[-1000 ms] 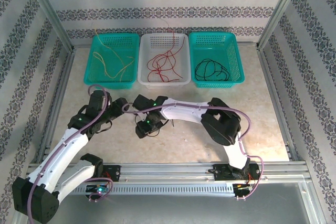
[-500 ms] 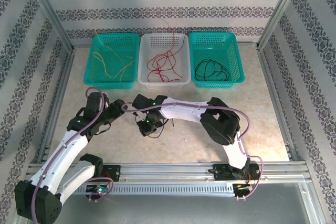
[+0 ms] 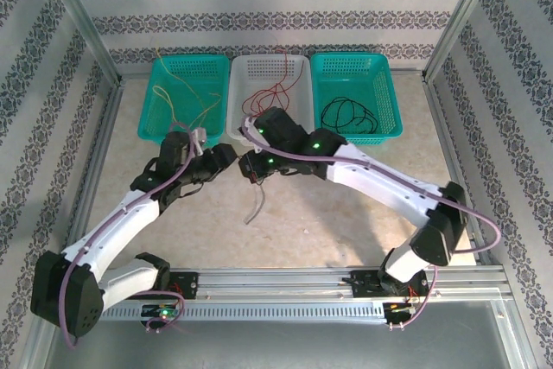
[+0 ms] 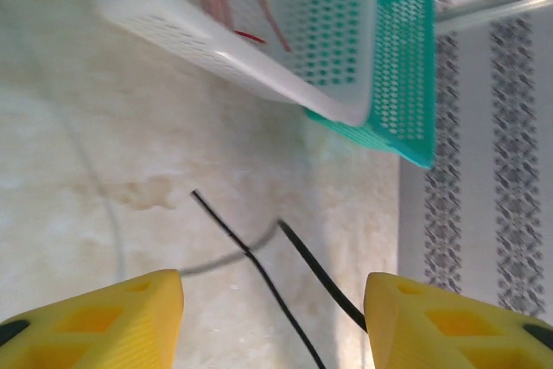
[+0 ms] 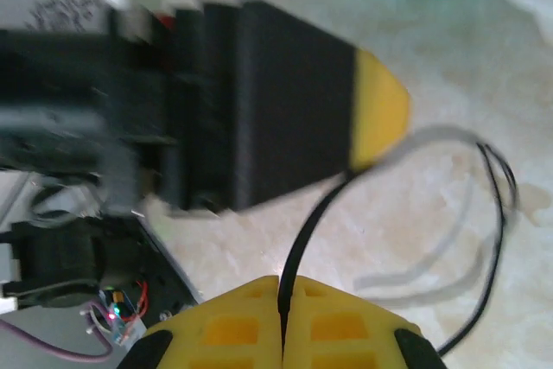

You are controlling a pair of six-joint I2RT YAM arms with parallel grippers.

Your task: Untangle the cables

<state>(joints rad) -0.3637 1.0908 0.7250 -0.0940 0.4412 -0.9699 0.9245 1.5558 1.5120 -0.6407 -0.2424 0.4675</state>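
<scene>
Overhead, three baskets line the far edge of the counter [image 3: 363, 205]. The left teal basket [image 3: 152, 101] holds the yellow cables [image 3: 186, 92]. The white basket [image 3: 304, 101] holds the red cables [image 3: 276, 92]. The right teal basket [image 3: 389, 101] holds the coiled black cables [image 3: 346, 114]. The left gripper [image 3: 223, 157] and right gripper [image 3: 249, 166] meet just in front of the white basket. A thin strand [image 3: 256, 200] trails from them toward the near edge.

At the left wrist, the left gripper [image 4: 272, 287] is released. Its yellow fingers [image 4: 112, 317] stand wide apart. The black cable [image 4: 259, 270] crosses the gap over the counter, and a second strand runs beside the right-hand finger. Whether that strand touches the finger cannot be told. The white basket [image 4: 285, 49] and one teal basket [image 4: 406, 58] lie beyond, with red cables in the white one.

At the right wrist, the right gripper [image 5: 281, 300] is clenched, its yellow fingers pressed together on the black cable [image 5: 302, 239]. The cable rises from the fingers, passes the yellow tip of a left gripper finger [image 5: 380, 118] and loops over the counter to the right.
</scene>
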